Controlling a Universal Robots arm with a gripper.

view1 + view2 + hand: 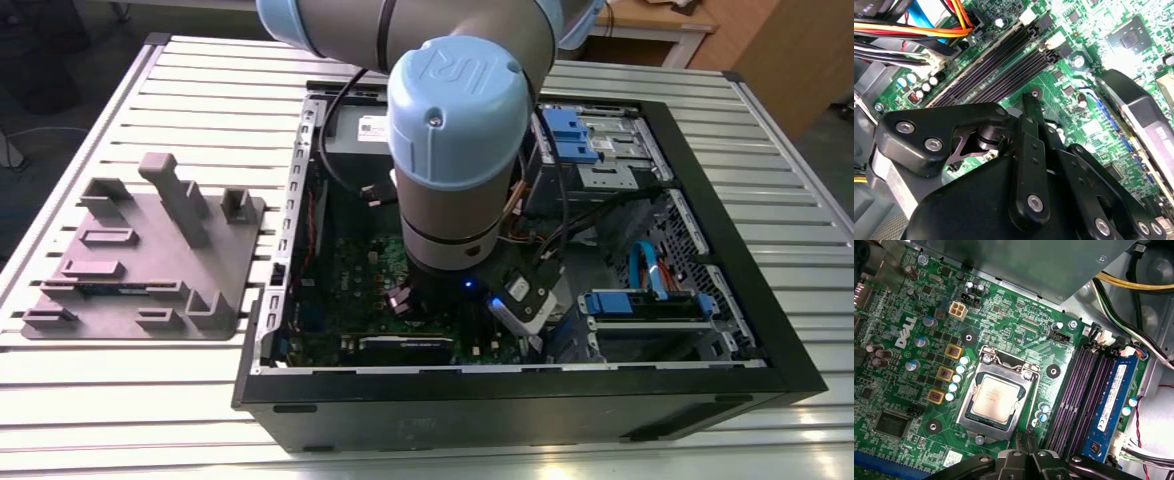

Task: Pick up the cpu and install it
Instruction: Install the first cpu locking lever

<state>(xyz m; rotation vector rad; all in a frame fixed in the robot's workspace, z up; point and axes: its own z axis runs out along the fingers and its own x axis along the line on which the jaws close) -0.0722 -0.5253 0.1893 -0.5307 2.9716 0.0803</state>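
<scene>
Reaching down into the open computer case [507, 415], the arm [461, 130] carries the gripper [1026, 437] low over the green motherboard [1019, 330]. In both wrist views its thin black fingers [1031, 130] are pressed together with nothing between them (whether the tips touch the board cannot be told). They hang just beside one corner of the silver socket frame [1004, 367], between it and the dark memory slots [1074, 390]. The cpu [996, 397] lies flat inside that frame, its silvery-beige top facing up, apart from the fingertips. Beyond the slots stands a blue memory stick [1109, 405], and past it run bundled cables. In the exterior view, the case lies on its side on a pale slatted metal table [200, 90]. The grey plastic tray [134, 270] rests on the same table at the exterior view's left, close beside the case. Wooden furniture [787, 50] stands behind the table at the exterior view's right.
</scene>
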